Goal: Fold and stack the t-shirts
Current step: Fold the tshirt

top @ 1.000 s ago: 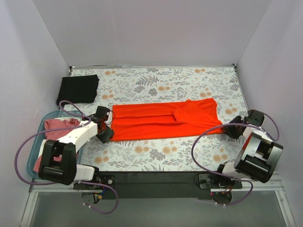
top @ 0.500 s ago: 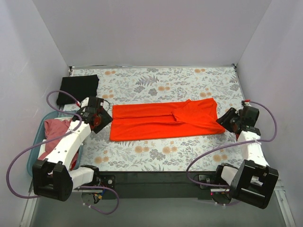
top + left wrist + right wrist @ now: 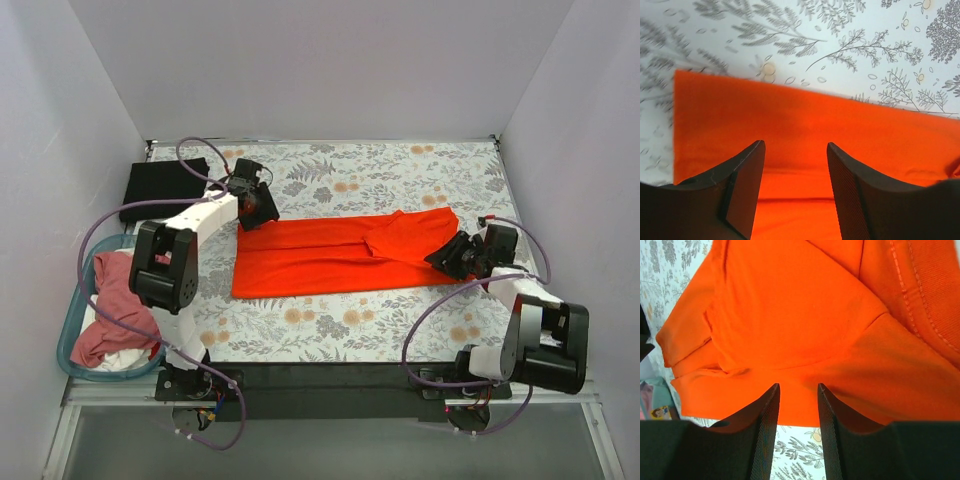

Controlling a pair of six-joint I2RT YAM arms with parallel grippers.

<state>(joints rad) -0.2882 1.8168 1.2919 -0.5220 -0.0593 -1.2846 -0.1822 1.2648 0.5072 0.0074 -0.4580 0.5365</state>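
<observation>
Here the orange-red t-shirt (image 3: pixel 340 255) lies mid-table as 1 long strip: soft, light, prone to sag, best pinched at its end corners. The left gripper (image 3: pixel 260 210) over its far-left corner and the right gripper (image 3: pixel 450 256) at its right end have jaws apart, empty.

The orange-red t-shirt (image 3: pixel 345 255) lies flat, folded lengthwise into a long band, with a sleeve doubled over near its right end. Its far-left corner sits just under the left gripper (image 3: pixel 266 214), and its right end lies beneath the right gripper (image 3: pixel 440 258). The black t-shirt (image 3: pixel 165 188), folded into a neat rectangle, rests left of the left gripper. The dusty pink t-shirt (image 3: pixel 112 300) and the white t-shirt (image 3: pixel 125 355) lie crumpled together, well to the near left of it.
</observation>
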